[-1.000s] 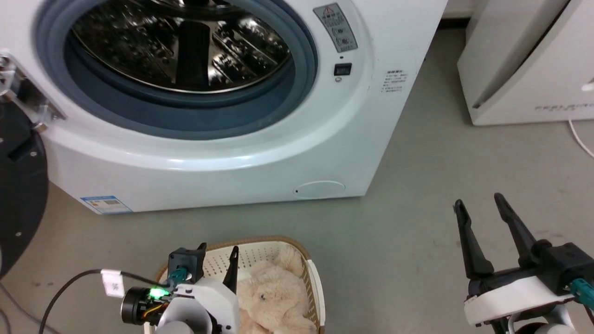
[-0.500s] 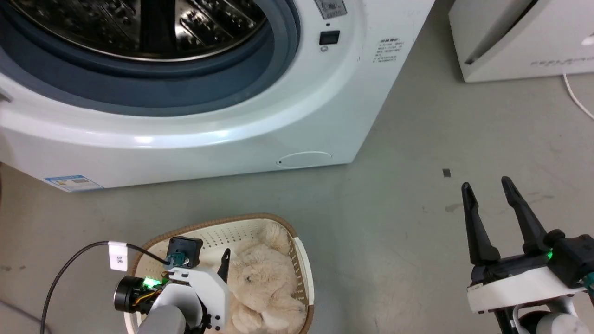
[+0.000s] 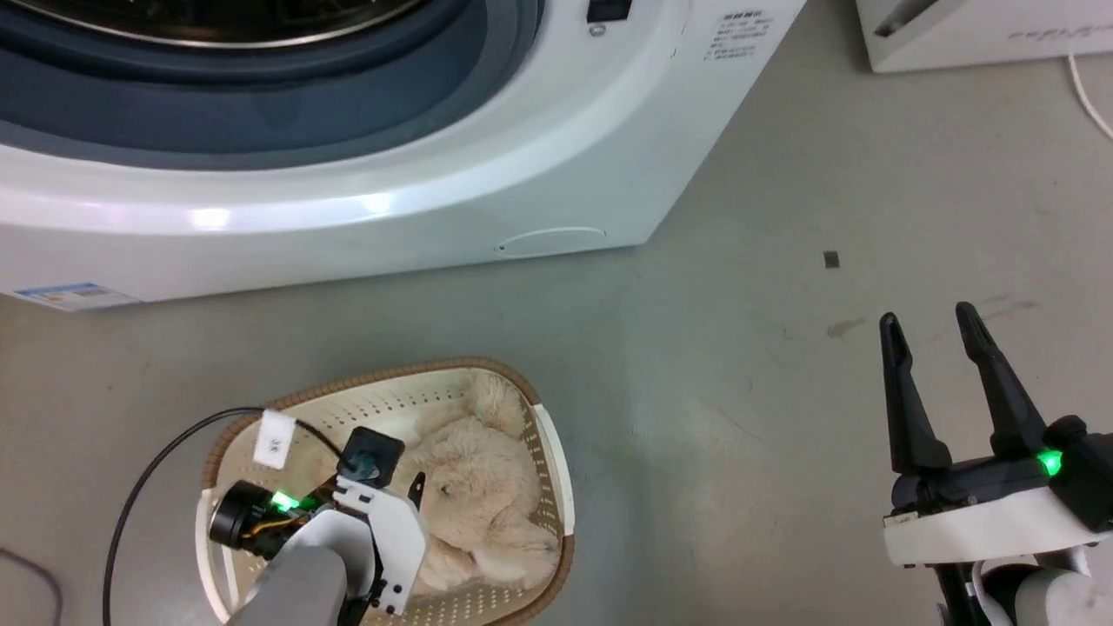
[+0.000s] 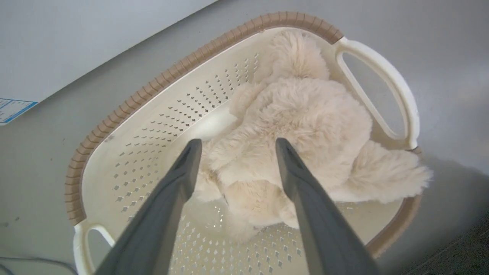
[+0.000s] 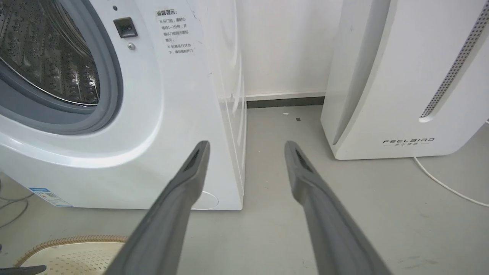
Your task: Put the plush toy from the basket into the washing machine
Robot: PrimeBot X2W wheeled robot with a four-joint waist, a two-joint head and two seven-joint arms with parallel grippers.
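The cream-beige plush toy [image 3: 483, 487] lies in the right half of the oval basket [image 3: 287, 396] on the floor, in front of the washing machine [image 3: 435, 200]. In the left wrist view, my left gripper [image 4: 237, 142] stands open above the basket [image 4: 153, 91]. Its two fingers straddle the toy's [image 4: 305, 126] near part, with the tips still above the fur. My right gripper [image 3: 927, 316] hangs open and holds nothing over bare floor at the right. The machine's porthole [image 5: 57, 68] is open, showing the steel drum.
A white FEELBIRD appliance [image 5: 401, 76] stands right of the washing machine, with a white cable [image 5: 447, 183] trailing on the floor. A black cable [image 3: 148, 487] loops from my left wrist. Grey floor [image 3: 696, 348] lies between basket, machine and right gripper.
The head camera has tilted down, so the machine slid up the picture. My left gripper has come down over the basket towards the toy. The right gripper stays open.
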